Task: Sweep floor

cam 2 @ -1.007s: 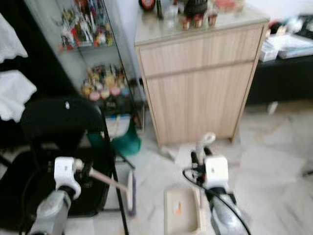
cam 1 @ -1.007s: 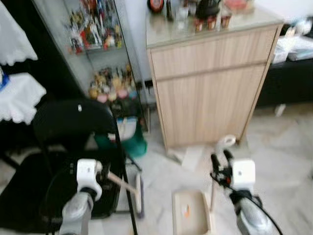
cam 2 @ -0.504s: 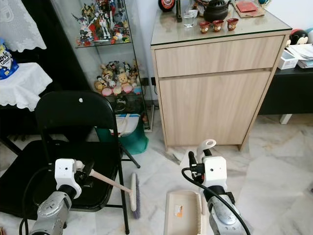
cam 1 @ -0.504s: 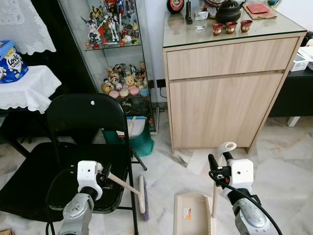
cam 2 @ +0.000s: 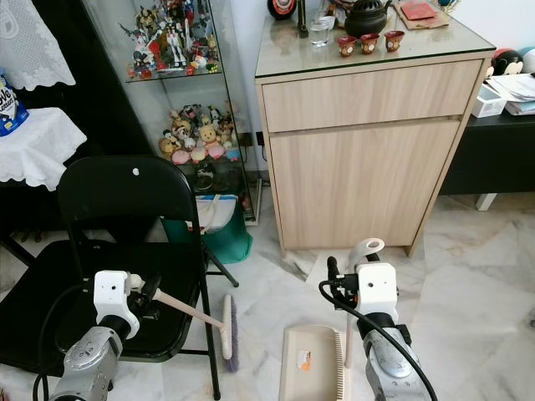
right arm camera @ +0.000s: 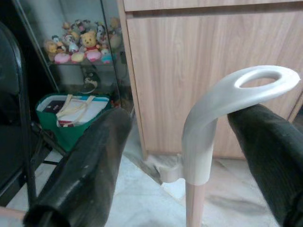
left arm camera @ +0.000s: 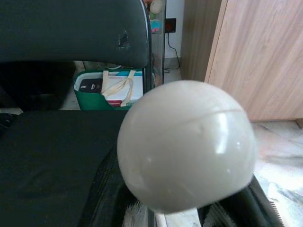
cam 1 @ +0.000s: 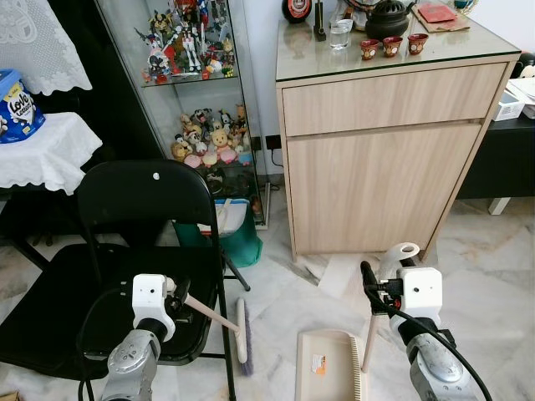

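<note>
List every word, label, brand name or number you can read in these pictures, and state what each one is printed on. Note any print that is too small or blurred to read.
"Love": on the blue package standing on the white-clothed table at the far left; its smaller print is too small to read.
Orange sticker on the dustpan: too small to read.
Dark item in the green bag beside the black chair: its label is blurred.
Papers on the dark shelf at the right: unreadable.

There is one broom (cam 1: 241,329), one dustpan (cam 1: 328,377) and one black folding chair (cam 1: 125,251). One wooden cabinet (cam 1: 384,150) carries three small red cups (cam 1: 390,45), one glass (cam 1: 338,34) and one dark teapot (cam 1: 387,17).
</note>
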{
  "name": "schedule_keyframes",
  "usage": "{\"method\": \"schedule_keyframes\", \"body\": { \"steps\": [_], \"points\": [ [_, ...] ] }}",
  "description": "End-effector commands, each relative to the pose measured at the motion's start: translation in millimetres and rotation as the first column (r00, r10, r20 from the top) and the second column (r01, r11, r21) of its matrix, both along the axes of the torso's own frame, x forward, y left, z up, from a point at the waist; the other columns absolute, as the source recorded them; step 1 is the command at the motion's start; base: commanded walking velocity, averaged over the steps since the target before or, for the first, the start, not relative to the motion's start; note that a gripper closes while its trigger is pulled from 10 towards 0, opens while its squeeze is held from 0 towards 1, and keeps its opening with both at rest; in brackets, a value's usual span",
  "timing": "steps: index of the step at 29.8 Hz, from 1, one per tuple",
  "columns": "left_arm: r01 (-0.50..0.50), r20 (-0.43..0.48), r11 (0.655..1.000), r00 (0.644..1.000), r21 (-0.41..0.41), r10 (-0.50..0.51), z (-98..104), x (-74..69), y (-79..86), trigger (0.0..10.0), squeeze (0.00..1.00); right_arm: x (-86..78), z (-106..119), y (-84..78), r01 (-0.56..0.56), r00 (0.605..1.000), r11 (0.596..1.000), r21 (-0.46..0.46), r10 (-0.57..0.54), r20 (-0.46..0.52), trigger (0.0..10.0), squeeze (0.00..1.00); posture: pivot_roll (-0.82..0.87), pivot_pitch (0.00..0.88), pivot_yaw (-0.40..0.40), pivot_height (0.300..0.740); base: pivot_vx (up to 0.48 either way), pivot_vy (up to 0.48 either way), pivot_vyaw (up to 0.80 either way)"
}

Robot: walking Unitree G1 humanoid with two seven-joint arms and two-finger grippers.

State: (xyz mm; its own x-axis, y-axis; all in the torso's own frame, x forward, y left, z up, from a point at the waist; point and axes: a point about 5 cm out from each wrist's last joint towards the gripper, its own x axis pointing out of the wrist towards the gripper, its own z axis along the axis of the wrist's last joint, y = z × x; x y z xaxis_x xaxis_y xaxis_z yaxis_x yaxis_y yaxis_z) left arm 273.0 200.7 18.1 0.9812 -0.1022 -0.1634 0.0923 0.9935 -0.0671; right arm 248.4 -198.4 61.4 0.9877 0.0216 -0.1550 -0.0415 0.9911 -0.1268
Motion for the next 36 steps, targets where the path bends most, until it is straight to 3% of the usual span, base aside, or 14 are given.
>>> {"method": "schedule_keyframes", "body": {
  "steps": [1, 11, 18, 36],
  "points": [
    [-0.024, -0.005, 0.999, 1.000, 0.028, 0.024, 1.6, 0.4, 9.4, 10.0, 0.00, 1.7, -5.6, -3.7, 0.029, 0.999, 0.999, -0.025, -0.030, -0.042, 10.0, 0.00, -0.26, 0.000, 0.160, 0.740, 0.000, 0.000, 0.00],
    [-0.020, -0.009, 0.999, 1.000, 0.032, 0.020, 1.5, 0.7, 10.1, 10.0, 0.00, 13.1, -7.7, -11.8, 0.052, 0.996, 0.998, -0.040, -0.055, -0.063, 10.0, 0.00, -0.26, 0.000, 0.169, 0.740, 0.000, 0.000, 0.00],
    [-0.021, -0.010, 0.999, 1.000, 0.034, 0.021, 0.9, -0.2, 10.3, 10.0, 0.00, 23.3, -14.9, -12.6, 0.024, 0.994, 0.996, -0.083, -0.032, -0.101, 10.0, 0.00, -0.24, 0.000, 0.171, 0.740, 0.000, 0.000, 0.00],
    [-0.029, -0.005, 0.999, 1.000, 0.041, 0.029, 1.8, 0.3, 11.7, 10.0, 0.00, 38.9, -14.5, -7.9, -0.023, 0.996, 0.997, -0.080, 0.016, -0.086, 10.0, 0.00, -0.23, 0.000, 0.171, 0.740, 0.000, 0.000, 0.00]
  ]
}}
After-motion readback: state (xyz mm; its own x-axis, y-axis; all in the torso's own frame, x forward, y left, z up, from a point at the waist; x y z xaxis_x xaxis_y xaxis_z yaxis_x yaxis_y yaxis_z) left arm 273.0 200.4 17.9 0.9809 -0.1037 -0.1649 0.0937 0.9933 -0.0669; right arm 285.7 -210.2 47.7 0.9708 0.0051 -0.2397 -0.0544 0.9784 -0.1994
